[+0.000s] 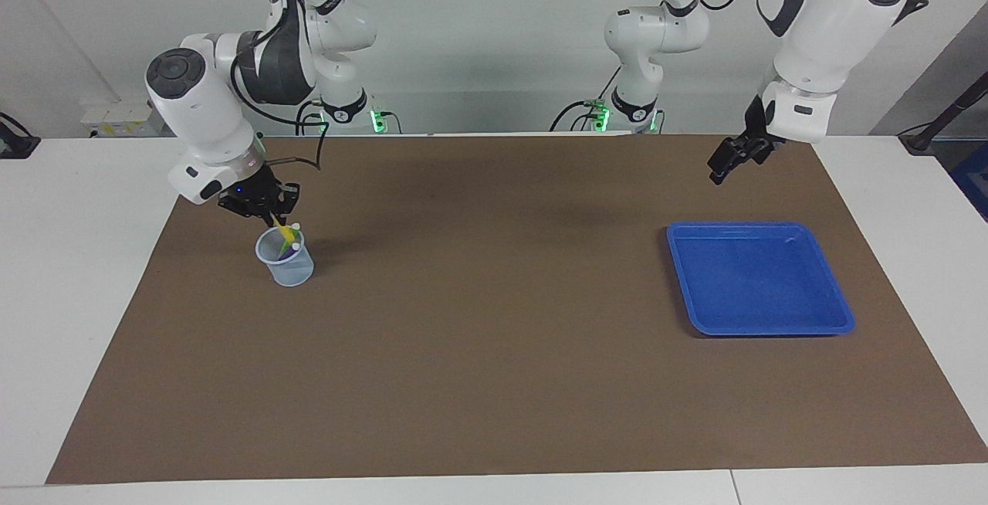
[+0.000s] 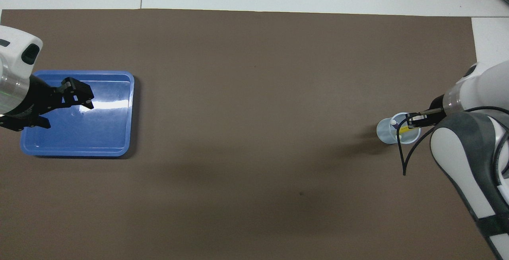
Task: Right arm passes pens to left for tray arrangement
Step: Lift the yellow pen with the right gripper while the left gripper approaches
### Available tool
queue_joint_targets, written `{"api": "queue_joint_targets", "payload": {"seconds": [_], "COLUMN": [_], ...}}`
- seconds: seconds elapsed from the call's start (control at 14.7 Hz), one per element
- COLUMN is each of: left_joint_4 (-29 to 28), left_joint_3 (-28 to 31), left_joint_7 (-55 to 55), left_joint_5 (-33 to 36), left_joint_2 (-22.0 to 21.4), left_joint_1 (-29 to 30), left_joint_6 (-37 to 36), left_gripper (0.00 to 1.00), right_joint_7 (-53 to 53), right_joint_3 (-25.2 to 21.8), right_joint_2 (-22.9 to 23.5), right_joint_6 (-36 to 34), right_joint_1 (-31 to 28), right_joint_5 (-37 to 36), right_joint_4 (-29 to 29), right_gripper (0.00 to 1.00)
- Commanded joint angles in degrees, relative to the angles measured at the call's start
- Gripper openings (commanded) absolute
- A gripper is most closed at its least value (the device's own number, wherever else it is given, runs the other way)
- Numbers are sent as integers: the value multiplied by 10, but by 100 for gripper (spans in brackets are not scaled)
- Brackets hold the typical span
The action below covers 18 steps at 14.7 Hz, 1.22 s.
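Note:
A small translucent cup [image 1: 287, 267] [image 2: 386, 134] stands on the brown mat toward the right arm's end and holds the pens. My right gripper [image 1: 275, 217] [image 2: 411, 122] is just above the cup's rim, shut on the upper end of the yellow pen [image 1: 285, 236] [image 2: 402, 131], which slants down into the cup. A pale cap end [image 1: 294, 246] [image 2: 393, 122] and a bit of purple [image 1: 286, 255] show inside. The blue tray [image 1: 837, 312] [image 2: 119, 148] lies empty toward the left arm's end. My left gripper [image 1: 721, 169] [image 2: 68, 113] moves open through the air over the tray's robot-side part.
The brown mat [image 1: 494, 350] covers most of the white table [image 1: 77, 258]. A thick black cable [image 2: 402, 160] loops down from the right wrist beside the cup. The arm bases [image 1: 633, 103] stand at the robots' edge of the table.

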Motion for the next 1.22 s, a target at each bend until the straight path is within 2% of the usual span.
{"api": "queue_joint_targets", "payload": {"seconds": [0.0, 0.14, 0.41, 0.54, 0.75, 1.16], "left_joint_4": [-18, -16, -16, -11, -1, 61], "left_joint_3": [6, 5, 6, -4, -32, -104], "left_joint_7": [-66, -129, -203, -310, -370, -518], "left_joint_5": [3, -11, -122, -142, -141, -167], "left_joint_2": [-18, -18, -21, -20, -22, -17], "left_joint_1": [-36, -46, -40, -53, -70, -71], "left_joint_6": [-15, -13, -19, -12, -17, -7], "left_gripper": [100, 100, 100, 100, 100, 100], "right_joint_7": [-11, -12, -17, -19, -23, -35], "right_joint_3": [2, 1, 1, 1, 1, 1], "right_joint_2": [-1, -3, -14, -15, -18, -30], "right_joint_6": [-44, -60, -99, -116, -128, -140], "right_joint_1": [-8, -8, -8, -6, -7, -6], "right_joint_5": [0, 0, 4, 14, 49, 190], "right_joint_4": [36, 49, 75, 89, 97, 97], "right_gripper": [0, 0, 0, 0, 0, 0]}}
